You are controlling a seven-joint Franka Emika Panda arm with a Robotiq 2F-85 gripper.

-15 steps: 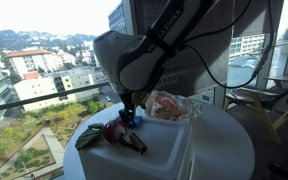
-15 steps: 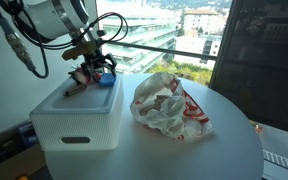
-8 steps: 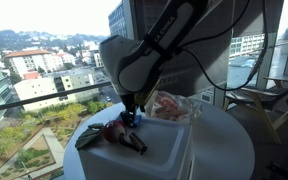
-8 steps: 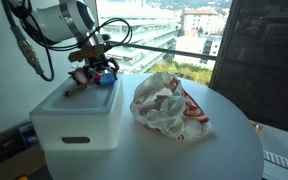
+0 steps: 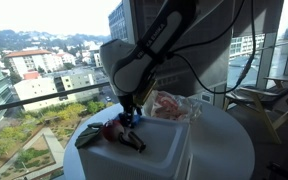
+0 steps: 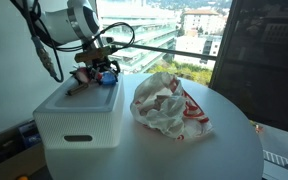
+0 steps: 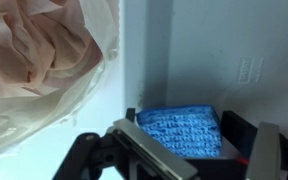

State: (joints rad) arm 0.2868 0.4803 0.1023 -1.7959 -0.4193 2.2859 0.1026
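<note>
Blue textured pad [image 7: 187,135] lies on top of the white box [image 6: 74,118] on the desk [image 6: 214,150]. Gripper [image 7: 189,120] straddles it, jaws wide, not yet pinching. Pad looks soft, light and squashy, so likely best pinched across its middle.

Blue cloth [image 7: 189,130], white box [image 6: 74,120], white bag [image 6: 174,110] with red print

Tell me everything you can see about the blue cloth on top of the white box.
The blue cloth is a small, bright blue pad with a nubbly, towel-like weave, roughly rectangular. It lies flat on the white box, between the open fingers of the end effector; whether they touch it is unclear.
</note>
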